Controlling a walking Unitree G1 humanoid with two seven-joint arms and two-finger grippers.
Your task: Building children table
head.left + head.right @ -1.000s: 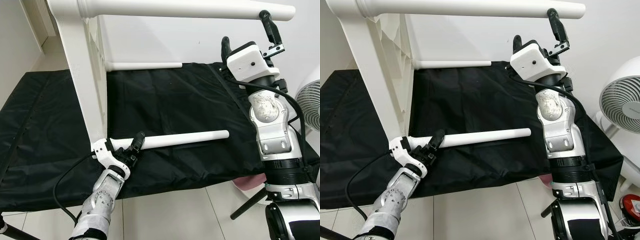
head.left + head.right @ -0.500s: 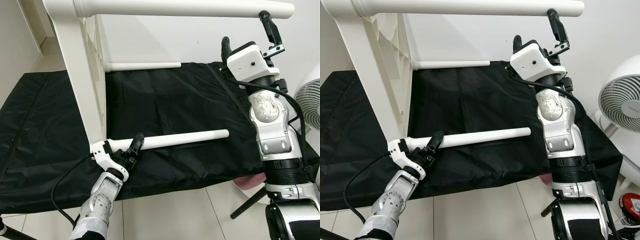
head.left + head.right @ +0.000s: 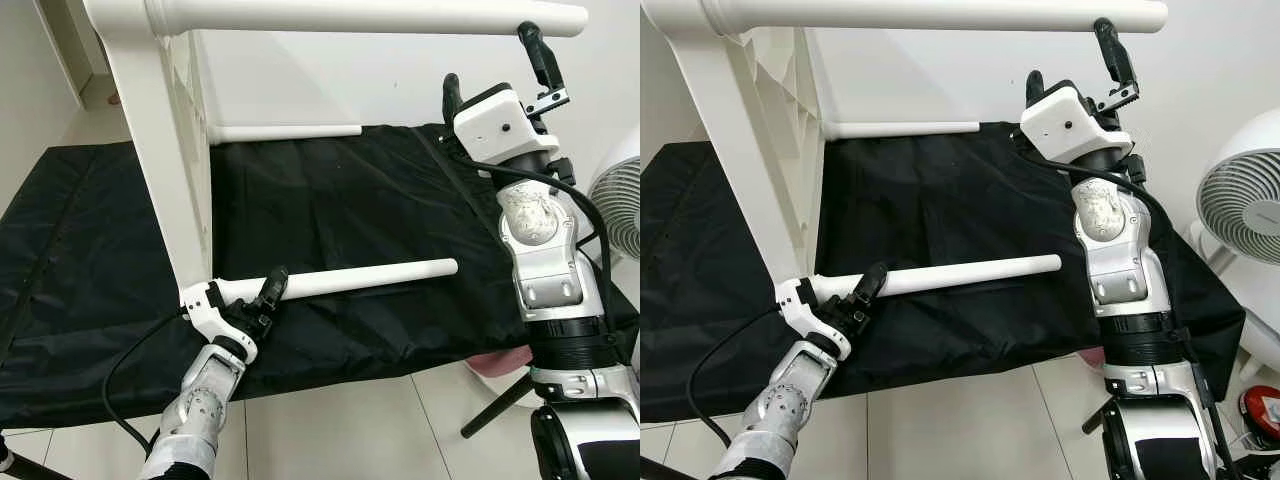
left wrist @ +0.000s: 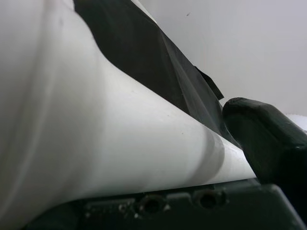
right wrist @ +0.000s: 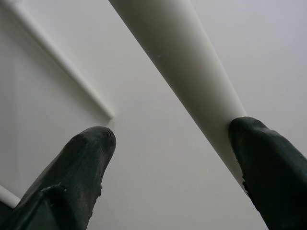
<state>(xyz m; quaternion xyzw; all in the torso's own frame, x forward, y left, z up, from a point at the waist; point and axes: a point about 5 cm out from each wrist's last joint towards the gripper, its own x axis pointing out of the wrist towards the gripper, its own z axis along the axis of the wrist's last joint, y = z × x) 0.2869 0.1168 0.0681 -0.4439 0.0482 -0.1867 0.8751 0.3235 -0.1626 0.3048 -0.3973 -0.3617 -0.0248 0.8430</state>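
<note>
Lying on its side on a black mat (image 3: pixel 380 200), a white children's table (image 3: pixel 165 150) is seen with its tabletop panel standing roughly upright at the robot's left and its round legs pointing toward the robot's right. The near lower leg (image 3: pixel 370 277) lies just over the mat, and its base end meets the panel's lower corner. That leg is gripped close to the panel by the left claw (image 3: pixel 268 292), whose black fingers are closed around the white tube; in the left wrist view the leg (image 4: pixel 105 143) is shown pressed against one finger (image 4: pixel 268 139).

The near upper leg (image 3: pixel 940 15) runs across the top of the head views. The right claw (image 3: pixel 1080 60) is raised to its free end with the fingers spread apart; in the right wrist view one finger (image 5: pixel 268 167) is seen touching the leg (image 5: pixel 182 62), while the other finger (image 5: pixel 81 163) stands clear of it, so nothing is clamped.

A far lower leg (image 3: pixel 290 131) lies along the back of the mat by the white wall (image 3: pixel 400 75). A white fan (image 3: pixel 1245 205) stands on the tiled floor (image 3: pixel 980 420) at the robot's right.
</note>
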